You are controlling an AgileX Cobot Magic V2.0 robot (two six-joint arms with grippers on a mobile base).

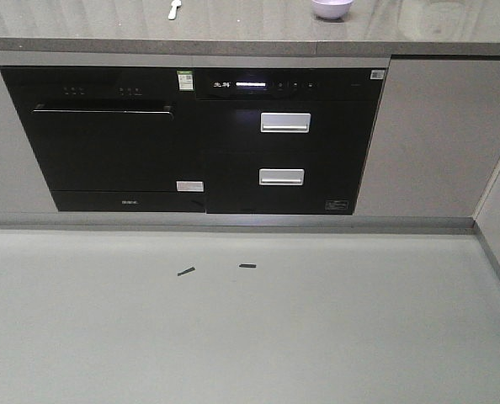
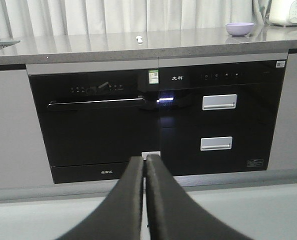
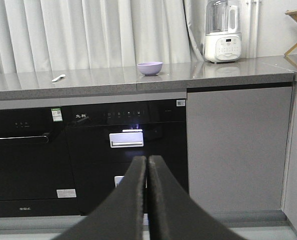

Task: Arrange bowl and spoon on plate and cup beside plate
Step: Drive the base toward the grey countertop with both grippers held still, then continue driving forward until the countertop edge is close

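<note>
In the front view, the counter [image 1: 233,38] is running along the top edge. The spoon [image 1: 174,8] is lying on it at about eleven o'clock and the bowl [image 1: 332,8] is sitting at about one o'clock, the two well apart. Neither gripper is showing here, and neither the plate nor the cup is appearing in any view. That is the first risk: the arranging may be starting with no visible target.

In the left wrist view, the left gripper [image 2: 145,162] is hanging at six o'clock with its fingers pressed together, holding nothing. The spoon [image 2: 138,38] is lying at twelve o'clock and the bowl [image 2: 239,29] at two o'clock, both far off across the floor. The base is probably needing to drive closer, and an arm could be knocking the counter edge on approach.

In the right wrist view, the right gripper [image 3: 147,159] is likewise pressed together and empty at six o'clock. The bowl [image 3: 150,68] is sitting at twelve o'clock, the spoon [image 3: 58,77] at ten o'clock, and a blender [image 3: 222,32] is standing at one o'clock. The spoon is lying low and flat, so a pinch is likely to be slipping off or skidding it away.
</note>
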